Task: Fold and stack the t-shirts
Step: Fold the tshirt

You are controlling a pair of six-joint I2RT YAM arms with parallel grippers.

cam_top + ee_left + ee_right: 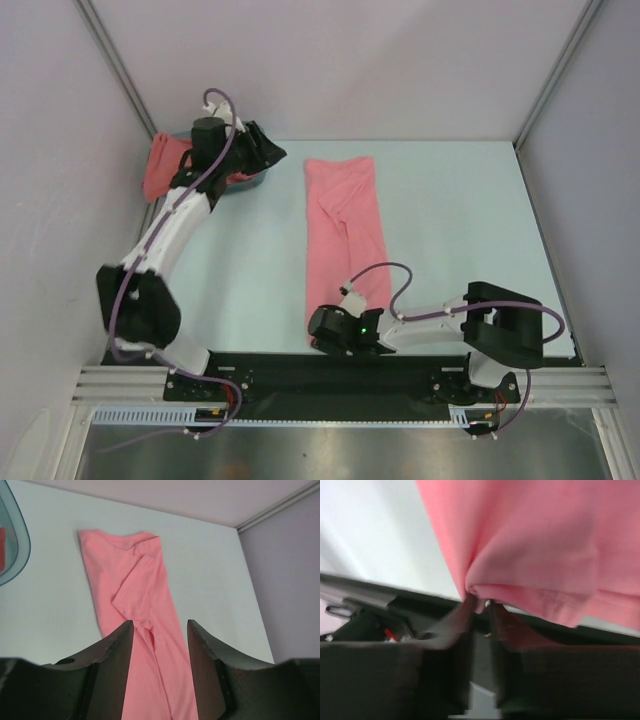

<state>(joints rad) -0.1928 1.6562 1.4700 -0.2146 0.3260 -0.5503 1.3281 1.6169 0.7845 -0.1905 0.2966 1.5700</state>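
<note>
Risk: R hand sits at the near hem of the salmon-pink t-shirt, jaws almost together w/ cloth bunched at the tips. Can't tell if it's pinched, so a snagged hem could drag & undo the fold if that arm pulls off. L hand is open & empty, far-left by the teal tub & coral-red t-shirt; the pink one lies mid-desk as a long narrow strip, sleeve folded in, slightly creased.

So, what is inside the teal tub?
A coral-red t-shirt spills out of the teal tub over its rim. The left arm covers most of the inside, so anything else is hidden.
</note>
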